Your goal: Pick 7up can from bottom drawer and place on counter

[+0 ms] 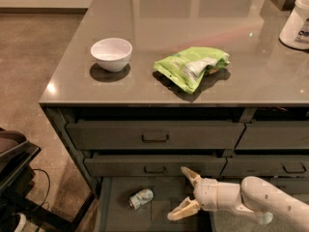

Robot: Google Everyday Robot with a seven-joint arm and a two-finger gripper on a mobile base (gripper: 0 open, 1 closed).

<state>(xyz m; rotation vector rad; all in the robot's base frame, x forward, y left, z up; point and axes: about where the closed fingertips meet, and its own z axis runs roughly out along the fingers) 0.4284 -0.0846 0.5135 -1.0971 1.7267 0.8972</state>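
Our jaws stand wide apart with nothing between them. They belong to the gripper (pixel 181 193), which hangs low over the open bottom drawer (pixel 118 192), its cream fingers (pixel 189 174) pointing left from the white arm (pixel 270 197) that reaches in from the right.

Just to the left of the jaws and about level with them, apart from both fingertips, the 7up can (pixel 141 198) lies on its side on the drawer floor.

Directly above the jaws we see two closed drawers (pixel 155 137) with loop handles, one over the other. Higher still is the counter (pixel 159 13). On it, up and to the left of the jaws, stands a white bowl (pixel 111 53). Almost straight above them lies a lime-green snack bag (pixel 192 65), and far up to the right, at the edge of view, sits a white container (pixel 295 21).
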